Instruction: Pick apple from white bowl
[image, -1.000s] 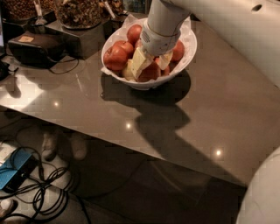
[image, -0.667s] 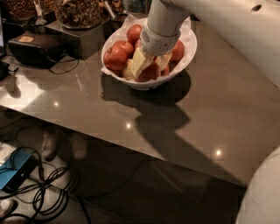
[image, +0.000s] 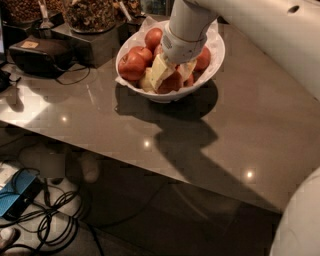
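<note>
The white bowl (image: 216, 56), lined with crinkled white paper, stands at the back middle of the grey table (image: 240, 120). It holds several red apples, such as one on the left (image: 132, 65) and one at the back (image: 153, 37). My white arm comes in from the top right and reaches down into the bowl. My gripper (image: 172, 72) is low among the fruit. Its cream fingers (image: 160, 70) sit on either side of one red apple (image: 172, 84) at the bowl's front and are closed against it.
Dark containers of nuts (image: 90, 15) stand behind the bowl to the left. A black device (image: 40, 52) with a cable lies at the left. The table's front edge runs diagonally. Cables (image: 55, 210) and a blue object (image: 17, 195) lie on the floor.
</note>
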